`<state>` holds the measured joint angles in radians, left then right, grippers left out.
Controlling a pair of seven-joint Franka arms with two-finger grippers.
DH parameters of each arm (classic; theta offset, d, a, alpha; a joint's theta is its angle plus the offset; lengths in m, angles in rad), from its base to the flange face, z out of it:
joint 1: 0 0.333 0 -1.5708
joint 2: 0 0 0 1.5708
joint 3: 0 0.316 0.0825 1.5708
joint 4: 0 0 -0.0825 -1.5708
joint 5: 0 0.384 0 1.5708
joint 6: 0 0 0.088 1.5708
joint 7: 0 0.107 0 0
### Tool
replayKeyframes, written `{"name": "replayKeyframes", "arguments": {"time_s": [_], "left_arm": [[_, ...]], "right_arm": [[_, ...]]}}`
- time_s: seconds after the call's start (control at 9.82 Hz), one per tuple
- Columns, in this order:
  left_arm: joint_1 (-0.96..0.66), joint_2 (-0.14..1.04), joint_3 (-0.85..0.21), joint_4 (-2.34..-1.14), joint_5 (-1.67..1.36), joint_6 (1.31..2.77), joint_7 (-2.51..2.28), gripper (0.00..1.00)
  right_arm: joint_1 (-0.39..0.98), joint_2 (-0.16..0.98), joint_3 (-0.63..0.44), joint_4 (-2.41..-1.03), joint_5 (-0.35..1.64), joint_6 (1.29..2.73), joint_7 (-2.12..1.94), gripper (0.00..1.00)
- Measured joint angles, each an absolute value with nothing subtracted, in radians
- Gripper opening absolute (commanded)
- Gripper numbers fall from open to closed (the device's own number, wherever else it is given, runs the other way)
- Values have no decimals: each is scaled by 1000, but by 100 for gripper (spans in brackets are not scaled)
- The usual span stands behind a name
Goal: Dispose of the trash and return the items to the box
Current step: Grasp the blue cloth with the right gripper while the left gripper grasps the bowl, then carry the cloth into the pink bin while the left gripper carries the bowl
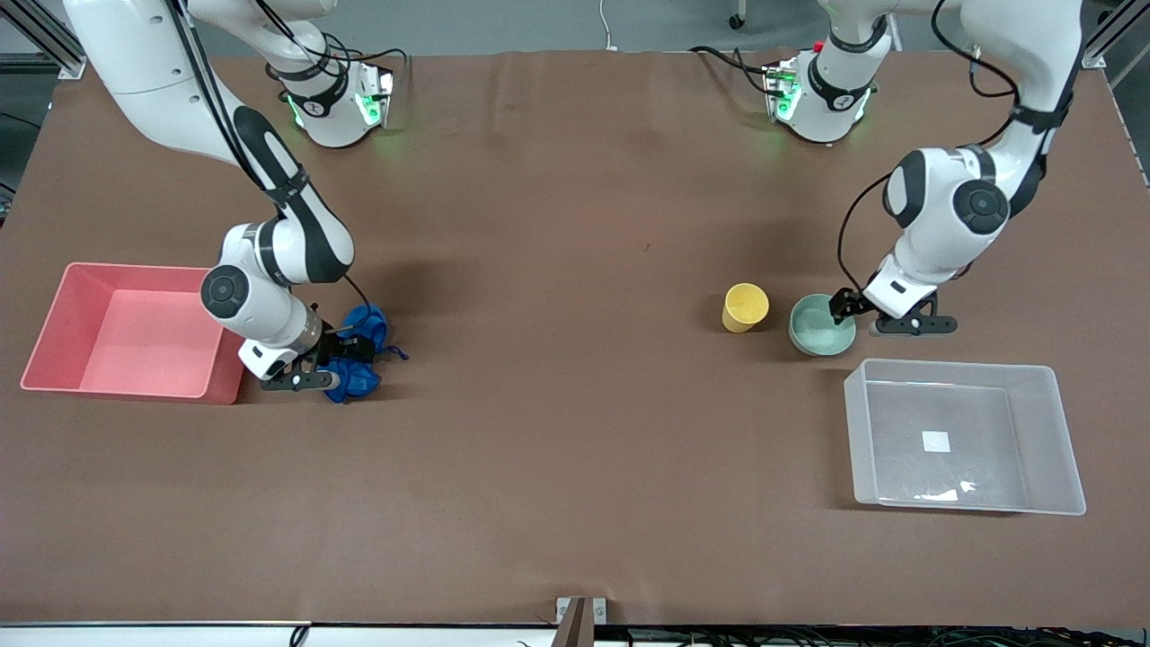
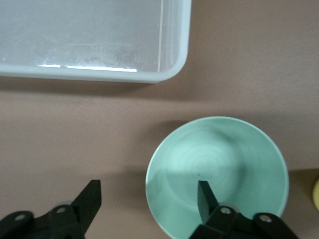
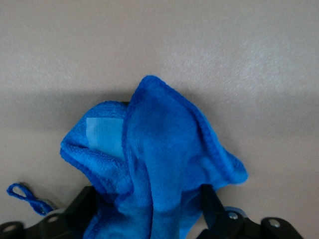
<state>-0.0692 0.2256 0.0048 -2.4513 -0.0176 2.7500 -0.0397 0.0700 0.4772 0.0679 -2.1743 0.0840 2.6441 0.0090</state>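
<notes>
The blue fabric trash (image 1: 367,325) lies crumpled on the table beside the pink tub. My right gripper (image 1: 334,361) is down on it, open, with a finger on each side of the cloth (image 3: 159,144); its string end (image 3: 25,196) lies loose beside it. The mint-green bowl (image 1: 819,328) stands beside the yellow cup (image 1: 745,307), farther from the front camera than the clear box (image 1: 952,367). My left gripper (image 1: 861,316) is open and still above the bowl's rim: one finger (image 2: 205,195) is over the bowl (image 2: 224,159), the other (image 2: 89,196) over the table beside it.
The pink tub (image 1: 135,267) stands at the right arm's end of the table, empty. The clear box holds only its white label (image 1: 935,441); its corner shows in the left wrist view (image 2: 172,69). The cup's edge (image 2: 315,194) shows beside the bowl.
</notes>
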Motion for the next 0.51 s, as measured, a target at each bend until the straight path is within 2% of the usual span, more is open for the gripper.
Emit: {"name": "replayKeyframes", "arguments": {"time_s": [0.1,0.2,0.31,0.41,0.51], "left_arm": [[-68,257,5,-2449,-18,2769,-40,28],[-67,278,5,-2446,-18,2783,-40,12],[-67,291,5,-2440,-18,2789,-40,2],[-67,297,5,-2435,-18,2790,-40,0],[-67,297,5,-2431,-18,2790,-40,0]], "right_arm": [[70,472,68,-2174,84,2644,9,1],[70,467,70,-2174,84,2644,17,1],[70,463,70,-2170,84,2640,32,1],[70,457,76,-2150,84,2591,57,1],[70,447,85,-2079,84,2444,99,1]]}}
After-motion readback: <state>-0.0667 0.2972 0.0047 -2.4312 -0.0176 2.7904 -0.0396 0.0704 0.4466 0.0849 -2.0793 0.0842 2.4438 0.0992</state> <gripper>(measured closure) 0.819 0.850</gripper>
